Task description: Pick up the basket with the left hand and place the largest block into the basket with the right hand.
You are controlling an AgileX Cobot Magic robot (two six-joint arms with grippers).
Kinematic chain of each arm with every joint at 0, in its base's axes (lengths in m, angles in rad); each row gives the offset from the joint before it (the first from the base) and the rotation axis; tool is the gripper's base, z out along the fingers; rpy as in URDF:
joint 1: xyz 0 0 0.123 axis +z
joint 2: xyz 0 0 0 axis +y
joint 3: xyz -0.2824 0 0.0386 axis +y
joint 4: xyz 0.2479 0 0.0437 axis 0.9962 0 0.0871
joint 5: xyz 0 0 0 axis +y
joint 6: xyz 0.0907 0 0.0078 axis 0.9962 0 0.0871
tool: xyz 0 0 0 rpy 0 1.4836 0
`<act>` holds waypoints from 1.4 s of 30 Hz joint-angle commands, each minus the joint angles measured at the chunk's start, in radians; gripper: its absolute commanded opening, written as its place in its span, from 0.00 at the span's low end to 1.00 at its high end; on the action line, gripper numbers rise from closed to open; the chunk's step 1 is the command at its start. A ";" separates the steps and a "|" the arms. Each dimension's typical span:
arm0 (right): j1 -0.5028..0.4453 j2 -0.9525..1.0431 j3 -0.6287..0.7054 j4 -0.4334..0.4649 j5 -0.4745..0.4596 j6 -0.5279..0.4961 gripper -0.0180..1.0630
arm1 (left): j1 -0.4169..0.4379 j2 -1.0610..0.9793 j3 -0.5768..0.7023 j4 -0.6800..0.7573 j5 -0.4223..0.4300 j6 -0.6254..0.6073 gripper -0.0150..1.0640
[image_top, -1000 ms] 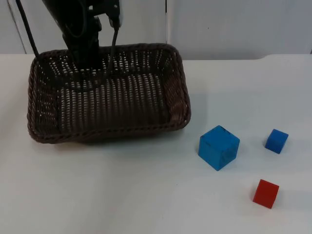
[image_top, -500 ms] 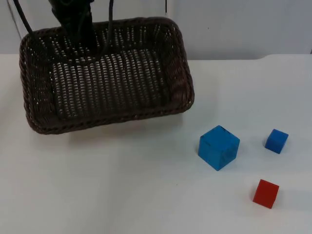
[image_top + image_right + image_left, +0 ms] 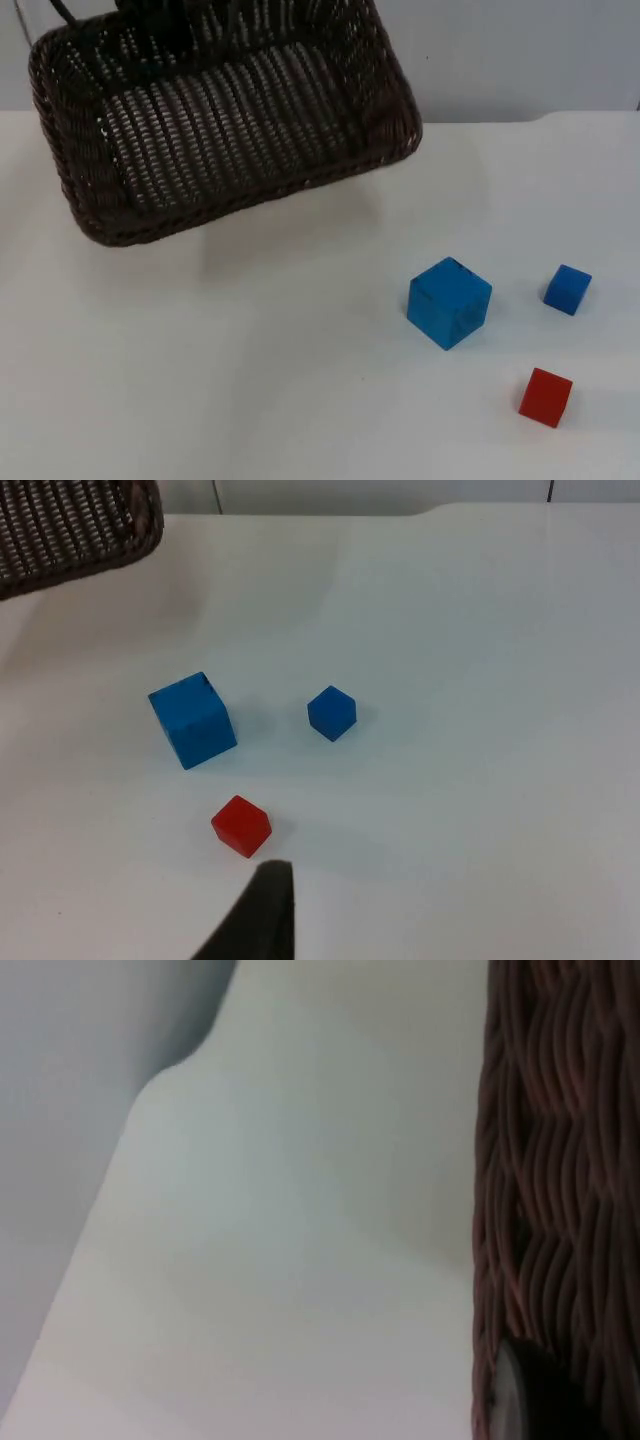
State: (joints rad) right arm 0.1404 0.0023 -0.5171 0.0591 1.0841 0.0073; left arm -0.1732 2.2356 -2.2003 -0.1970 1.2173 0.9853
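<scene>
A white counter ends at a grey wall. The left hand is closed on the basket's rim; the basket hangs tilted above the counter. The big blue block sits on the counter.

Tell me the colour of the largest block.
Blue; the largest block shows best in the top view, beside a small blue cube.

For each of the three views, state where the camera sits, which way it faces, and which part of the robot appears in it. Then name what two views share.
Top view: fixed above, facing down and forward at the tilted basket and three blocks.
Left wrist view: on the left arm, facing the basket's woven wall; a dark fingertip against it.
Right wrist view: on the right arm, above the table; one fingertip.
Shared by top and right wrist views: large blue block, small blue block, red block.
</scene>
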 commanded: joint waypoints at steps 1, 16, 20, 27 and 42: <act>-0.007 -0.002 0.002 -0.004 -0.008 0.003 0.99 | -0.007 -0.041 -0.010 -0.034 0.004 -0.073 0.01; -0.007 -0.002 0.002 -0.004 -0.008 0.003 0.99 | 0.013 -0.181 -0.008 -0.233 0.004 -0.555 0.01; -0.007 -0.002 0.002 -0.004 -0.008 0.003 0.99 | 0.033 -0.202 -0.006 -0.229 0.004 -0.683 0.01; -0.007 -0.002 0.002 -0.004 -0.008 0.003 0.99 | 0.035 -0.258 0.090 -0.232 0.004 -0.703 0.01; -0.007 -0.002 0.002 -0.004 -0.008 0.003 0.99 | 0.035 -0.396 0.434 -0.282 0.004 -0.706 0.01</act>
State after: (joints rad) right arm 0.1404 0.0023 -0.5171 0.0574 1.0841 0.0073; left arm -0.1372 1.8638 -1.7738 -0.4343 1.2365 0.2828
